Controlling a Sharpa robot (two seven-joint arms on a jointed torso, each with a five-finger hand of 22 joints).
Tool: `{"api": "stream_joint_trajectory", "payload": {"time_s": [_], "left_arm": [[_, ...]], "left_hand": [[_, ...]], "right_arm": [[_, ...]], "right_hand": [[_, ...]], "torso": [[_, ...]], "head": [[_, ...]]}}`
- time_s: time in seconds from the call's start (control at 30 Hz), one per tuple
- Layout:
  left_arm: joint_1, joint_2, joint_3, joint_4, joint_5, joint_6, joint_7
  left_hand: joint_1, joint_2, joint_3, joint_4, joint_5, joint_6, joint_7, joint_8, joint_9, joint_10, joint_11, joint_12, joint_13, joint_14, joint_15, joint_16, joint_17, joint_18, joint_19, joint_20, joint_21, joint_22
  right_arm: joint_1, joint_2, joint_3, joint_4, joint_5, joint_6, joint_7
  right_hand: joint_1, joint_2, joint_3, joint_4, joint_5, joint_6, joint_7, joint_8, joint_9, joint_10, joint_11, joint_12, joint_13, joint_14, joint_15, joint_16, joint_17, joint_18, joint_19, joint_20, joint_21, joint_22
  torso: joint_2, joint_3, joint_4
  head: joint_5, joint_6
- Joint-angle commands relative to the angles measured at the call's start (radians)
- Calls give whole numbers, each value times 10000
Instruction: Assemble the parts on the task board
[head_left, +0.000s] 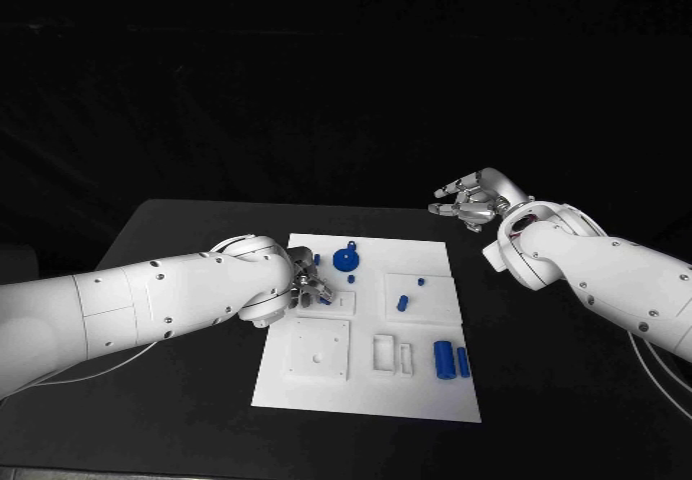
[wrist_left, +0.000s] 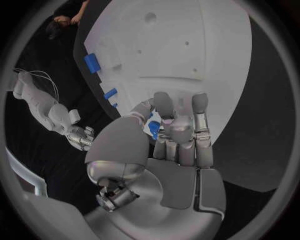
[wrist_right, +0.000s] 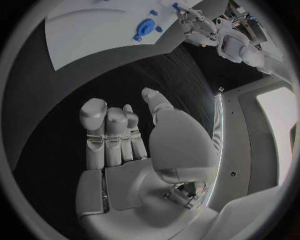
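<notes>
Small blue plastic part (wrist_left: 154, 128) pinched in the fingers of the left robot hand (head_left: 306, 288), held over the left edge of the white rectangular task board (head_left: 433, 395), whose recesses lie just beside it. Two blue cylinders (head_left: 451, 360) lie lengthwise near the board's right edge. Right robot hand (head_left: 473, 200) empty, fingers apart, well clear over the black worktop (head_left: 173, 225).

A white task board (head_left: 368, 395) lies on the black table (head_left: 188, 225).

My two arms are glossy white shells dotted with small dark screws, the left arm (head_left: 130, 305) thick and rounded, the right arm (head_left: 606, 275) likewise. Each ends in a silver metal hand, left hand (wrist_left: 172, 150) and right hand (wrist_right: 134, 150). Thin white cables (head_left: 101, 368) trail from the left arm.
</notes>
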Motion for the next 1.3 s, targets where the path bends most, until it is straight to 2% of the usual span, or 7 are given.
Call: {"api": "stream_joint_trajectory", "payload": {"time_s": [0.03,0.37,0.87,1.3], "left_arm": [[-57,77,-31,36,39,388,95],[-57,90,-31,35,39,581,114],[-57,89,-30,45,48,740,177],[-57,101,-29,24,60,719,185]], "left_hand": [[69,210,493,-409,-55,2425,-1103,31,-15,252,-264,41,24,-1,-63,39,39,-108,56,3,-67,198],[75,248,462,-384,-37,2497,-1124,43,-5,251,-275,121,126,26,-53,149,241,-97,59,23,-61,201],[-337,522,517,-352,-37,2604,-1161,79,108,247,-292,272,288,66,-41,272,464,-54,67,74,-36,201],[-417,602,510,-285,-90,2610,-1168,86,139,245,-297,290,309,68,-46,276,470,-50,68,79,-33,199]], "right_arm": [[-7,30,5,-9,45,143,25],[-22,39,5,-31,65,148,25],[-47,58,5,-68,77,158,32],[-54,70,5,-83,83,162,36]], "right_hand": [[-124,10,22,-40,83,38,46,-39,-14,-67,-9,-45,-13,-51,-5,-28,3,176,405,40,-58,949],[-147,11,35,-49,124,34,46,-41,-15,-67,-10,-46,-14,-51,-6,-28,3,176,405,38,-69,947],[-194,6,58,-71,296,33,45,-38,-14,-73,-13,-54,-19,-51,-8,-31,3,174,405,35,-72,947],[-214,1,92,-96,386,33,47,-40,-15,-74,-14,-55,-18,-54,-10,-36,0,174,405,33,-86,945]], "torso": [[-1,1,1],[-2,-6,6],[-3,-10,9],[1,-6,2]], "head": [[-4,-18],[-17,-44],[-10,-58],[3,-53]]}}
